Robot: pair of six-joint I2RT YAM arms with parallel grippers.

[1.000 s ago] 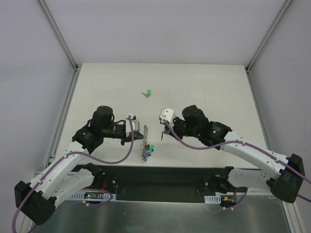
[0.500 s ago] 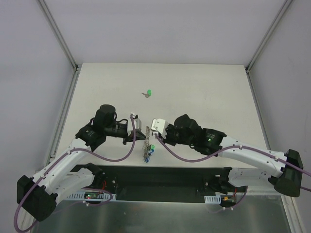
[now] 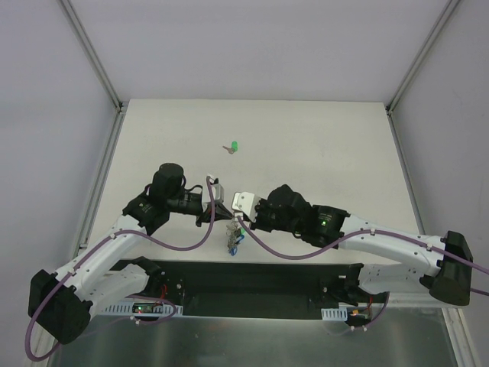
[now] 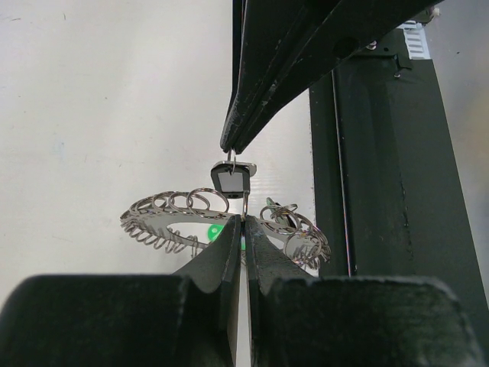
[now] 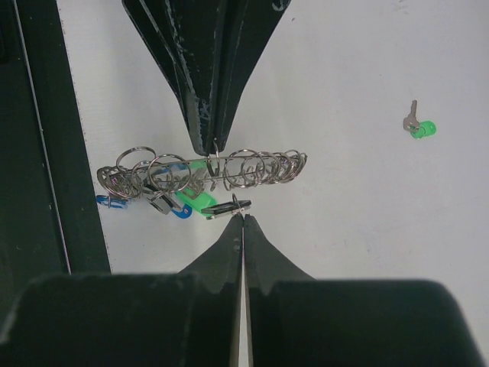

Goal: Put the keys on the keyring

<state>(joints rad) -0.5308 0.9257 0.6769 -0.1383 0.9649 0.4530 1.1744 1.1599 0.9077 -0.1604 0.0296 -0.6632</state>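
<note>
We hold the keyring (image 4: pixel 164 206) up on its edge in our clenched left pincer (image 4: pixel 243 223). Our right pincer (image 5: pixel 243 218), clenched on the black key (image 4: pixel 231 180), points straight at the ring's long side, the key just beside its rim

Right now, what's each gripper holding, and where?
Left gripper pinches the keyring at its rim. Right gripper pinches the black key by the small wire loop on its head.
</note>
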